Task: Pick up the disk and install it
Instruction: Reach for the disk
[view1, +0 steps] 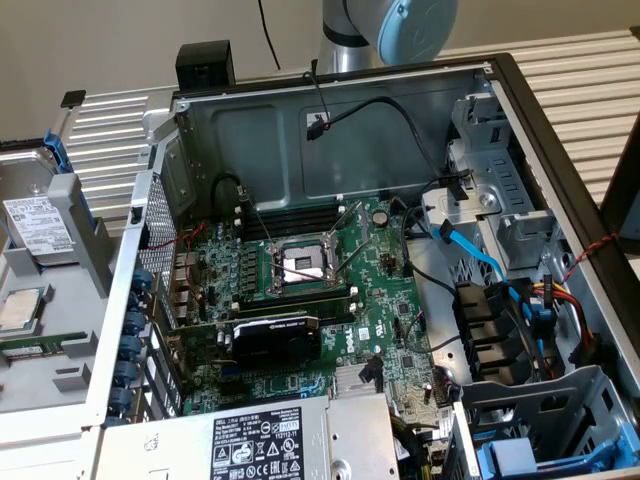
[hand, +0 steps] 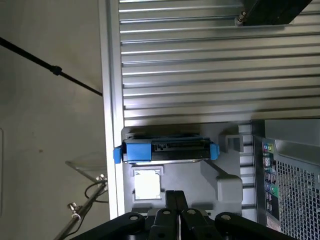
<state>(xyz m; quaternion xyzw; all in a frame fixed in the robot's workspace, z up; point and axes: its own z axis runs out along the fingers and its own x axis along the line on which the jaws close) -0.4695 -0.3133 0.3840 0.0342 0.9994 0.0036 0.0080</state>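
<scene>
Sitting in the grey tray (view1: 60, 350) outside the open computer case (view1: 270, 140), at the exterior view's left: the disk (view1: 38, 228), white label showing, blue carrier frame along its edge. A small square processor chip (view1: 20, 310) lies near it in the same tray.

In the wrist view the gripper (hand: 175, 199) has its jaws pressed together with nothing between them. It hangs apart from the disk, and the chip lies nearer the fingertips than the disk does.

Judgement on handling: metal body, rigid, probably fairly heavy for its size. Bare faces likely slick. Shock-sensitive, so no knocks or drops. The best hold looks to be across the blue plastic frame on opposite sides, keeping off the label face and connector end.
</scene>
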